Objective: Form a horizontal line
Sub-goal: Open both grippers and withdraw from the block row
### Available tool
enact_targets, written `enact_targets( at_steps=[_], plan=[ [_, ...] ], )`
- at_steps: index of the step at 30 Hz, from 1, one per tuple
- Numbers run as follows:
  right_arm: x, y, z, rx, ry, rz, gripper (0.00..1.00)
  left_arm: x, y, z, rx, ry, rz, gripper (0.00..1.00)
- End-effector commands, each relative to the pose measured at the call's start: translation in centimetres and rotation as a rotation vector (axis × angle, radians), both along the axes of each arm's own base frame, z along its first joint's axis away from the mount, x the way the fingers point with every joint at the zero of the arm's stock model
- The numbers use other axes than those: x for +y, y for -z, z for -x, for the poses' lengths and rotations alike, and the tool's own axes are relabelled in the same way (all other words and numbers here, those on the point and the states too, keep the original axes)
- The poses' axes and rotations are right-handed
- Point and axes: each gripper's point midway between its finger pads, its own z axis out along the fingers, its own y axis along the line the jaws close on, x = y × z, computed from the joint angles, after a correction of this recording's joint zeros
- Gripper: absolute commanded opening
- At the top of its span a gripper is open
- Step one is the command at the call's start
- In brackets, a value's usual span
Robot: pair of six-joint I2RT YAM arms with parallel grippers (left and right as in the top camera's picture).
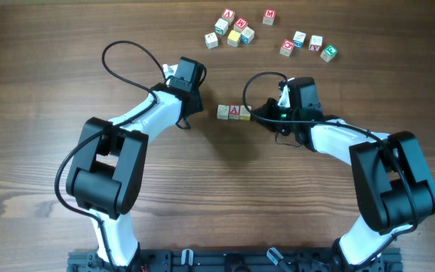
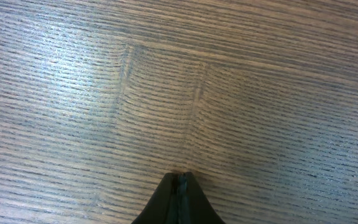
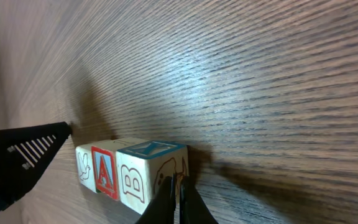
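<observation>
Three wooden letter blocks stand side by side in a row at the table's middle [image 1: 234, 112]. In the right wrist view they are a bird block [image 3: 84, 165], a red A block [image 3: 104, 172] and a B block [image 3: 143, 177]. My right gripper [image 3: 176, 184] is shut and empty, its tip against the B block's right end; it also shows in the overhead view [image 1: 254, 115]. My left gripper [image 1: 196, 112] is shut and empty, a little left of the row. In the left wrist view its tip [image 2: 182, 177] is over bare wood. Its dark finger [image 3: 23, 158] shows beside the bird block.
Several loose letter blocks lie at the back of the table: one cluster [image 1: 231, 32], a single red one [image 1: 269, 15], and a cluster further right [image 1: 310, 45]. Cables loop above both wrists. The table is brown wood grain.
</observation>
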Motion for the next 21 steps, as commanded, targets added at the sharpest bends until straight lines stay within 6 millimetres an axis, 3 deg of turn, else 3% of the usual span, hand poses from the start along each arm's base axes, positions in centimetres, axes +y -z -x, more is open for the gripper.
enact_targets(
  at_steps=[1, 7, 10, 14, 17, 21],
  plan=[
    [1.0, -0.4, -0.3, -0.028, -0.050, -0.021, 0.06, 3.4, 9.6, 9.7, 0.380, -0.032, -0.064, 0.04],
    [1.3, -0.6, -0.4, -0.050, -0.074, -0.026, 0.06, 3.4, 9.6, 9.7, 0.381, -0.032, -0.064, 0.05],
    [1.4, -0.9, -0.7, -0.080, -0.092, -0.025, 0.05, 3.4, 9.6, 9.7, 0.381, -0.031, -0.064, 0.11],
    [0.4, -0.8, -0.8, -0.067, -0.074, -0.020, 0.05, 3.5, 9.6, 10.0, 0.393, -0.024, -0.072, 0.04],
    [-1.1, -0.1, -0.5, -0.009, -0.038, -0.011, 0.05, 4.5, 9.4, 10.9, 0.433, -0.042, -0.098, 0.04],
    [0.3, -0.2, 0.5, 0.011, -0.084, -0.043, 0.05, 6.6, 9.3, 12.2, 0.486, -0.208, -0.090, 0.04]
  ],
)
